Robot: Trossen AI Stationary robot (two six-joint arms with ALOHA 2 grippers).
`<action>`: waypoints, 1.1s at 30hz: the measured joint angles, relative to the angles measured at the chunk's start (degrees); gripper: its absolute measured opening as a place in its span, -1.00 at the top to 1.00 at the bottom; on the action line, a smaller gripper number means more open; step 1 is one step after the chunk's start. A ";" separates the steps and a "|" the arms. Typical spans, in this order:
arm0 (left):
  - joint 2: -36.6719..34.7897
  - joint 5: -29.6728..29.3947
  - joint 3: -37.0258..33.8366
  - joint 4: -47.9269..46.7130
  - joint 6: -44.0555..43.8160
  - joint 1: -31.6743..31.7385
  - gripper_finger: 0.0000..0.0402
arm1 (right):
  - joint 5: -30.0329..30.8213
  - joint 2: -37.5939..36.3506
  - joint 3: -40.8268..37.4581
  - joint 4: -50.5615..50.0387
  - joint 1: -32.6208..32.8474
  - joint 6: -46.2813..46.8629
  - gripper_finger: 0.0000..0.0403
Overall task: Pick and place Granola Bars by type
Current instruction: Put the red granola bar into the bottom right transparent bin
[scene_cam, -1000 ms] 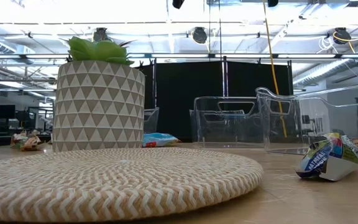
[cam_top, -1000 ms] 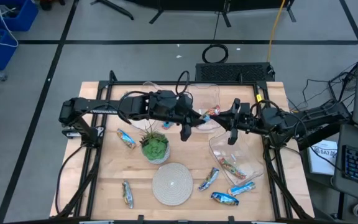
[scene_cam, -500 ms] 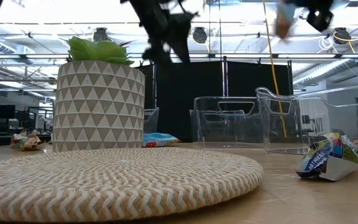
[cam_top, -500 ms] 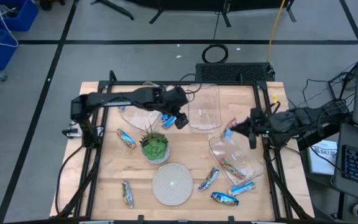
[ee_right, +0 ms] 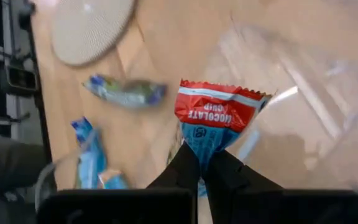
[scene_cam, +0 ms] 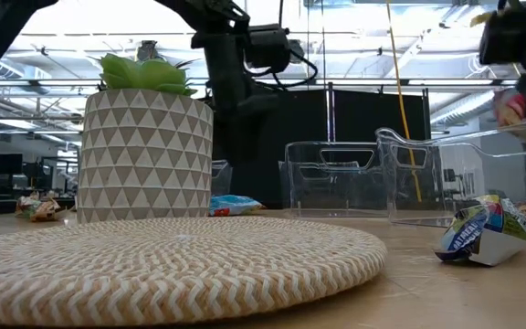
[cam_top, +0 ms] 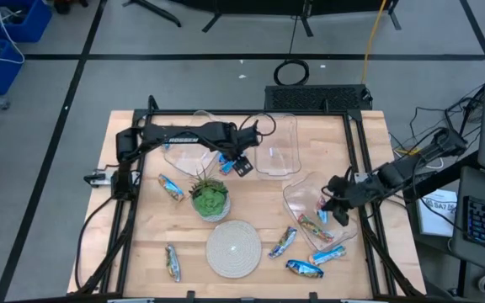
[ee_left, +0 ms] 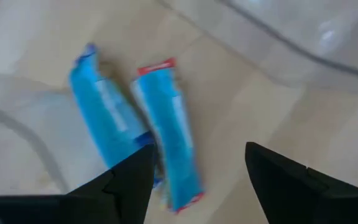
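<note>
The right gripper (ee_right: 201,169) is clamped on a light, crinkly red-and-blue wrapped granola bar (ee_right: 219,121) by its middle; the foil is slippery. The left gripper (ee_left: 197,168) stands apart above two bright blue wrapped bars (ee_left: 138,127).

"CHOCOLATE CHIP", upside down, on the red-blue granola bar (ee_right: 219,118).

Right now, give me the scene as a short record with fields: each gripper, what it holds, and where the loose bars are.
left gripper: open, hovering over two blue bars near the plant
right gripper: shut on a red and blue bar, above the tilted clear bin on the table's right
loose bars: three by the round mat on its right, one on its left, one left of the plant
bin contents: one multicoloured bar in the tilted bin
</note>
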 joint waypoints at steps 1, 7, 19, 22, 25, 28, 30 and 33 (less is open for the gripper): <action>-0.19 -1.35 -0.37 -0.15 -0.05 0.12 -0.23 | -1.71 0.00 -0.83 0.81 0.24 0.59 0.95; -0.04 -1.98 -2.59 1.21 -0.71 2.05 -0.23 | -10.96 -0.11 -5.59 12.28 0.38 5.41 0.39; -0.10 -0.12 -4.64 4.52 -2.87 2.11 -0.31 | -12.22 -0.29 -6.67 13.57 0.36 8.05 -0.01; -0.10 0.07 -5.82 7.31 -2.86 1.82 -0.28 | -13.49 -0.58 -6.67 13.58 0.36 8.11 0.03; -0.10 1.74 -8.14 10.50 -3.10 1.81 -0.25 | -13.63 -1.08 -6.67 14.01 0.36 8.28 0.08; -0.10 2.66 -11.01 13.21 -4.35 1.75 -0.25 | -13.63 -1.77 -6.67 14.69 0.36 8.23 0.11; -0.30 1.59 -12.45 14.31 -4.74 1.69 -0.26 | -13.58 -2.05 -6.67 15.41 0.36 8.18 0.13; -0.49 -0.49 -13.82 14.93 -5.18 1.71 -0.24 | -13.55 -2.27 -6.67 16.20 0.36 8.08 0.15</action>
